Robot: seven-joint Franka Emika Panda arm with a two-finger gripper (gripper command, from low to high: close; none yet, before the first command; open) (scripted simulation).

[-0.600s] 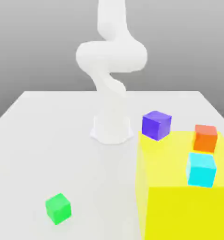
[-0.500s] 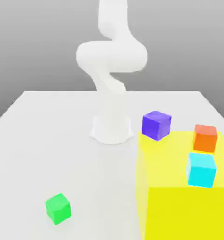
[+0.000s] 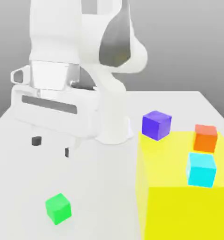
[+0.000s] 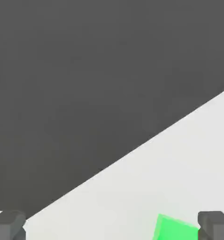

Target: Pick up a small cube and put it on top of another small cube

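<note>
Tool (image 3: 51,146) hangs above the pale grey surface (image 3: 19,187), its 2 dark fingertips (image 3: 36,140) spread wide with nothing between them. In the hand view the same fingertips (image 4: 8,225) sit at opposite edges of the frame.

The small plain bright green cube (image 3: 57,208) rests alone on the surface, toward the exterior view's left, nearer the camera than the tool and well apart from the large yellow block (image 3: 179,206). In the hand view the cube (image 4: 174,228) lies close to 1 fingertip, not centred between the 2.

Judgement: the cube looks rigid, light and smooth-faced, with flat parallel sides. Best hold is across 2 opposite vertical faces, at mid-height, fingers square to those faces. Its edges sit slightly rotated relative to the surface edge, so wrist alignment likely matters. Slip risk is low if centred; an off-centre close may push it aside.
</note>
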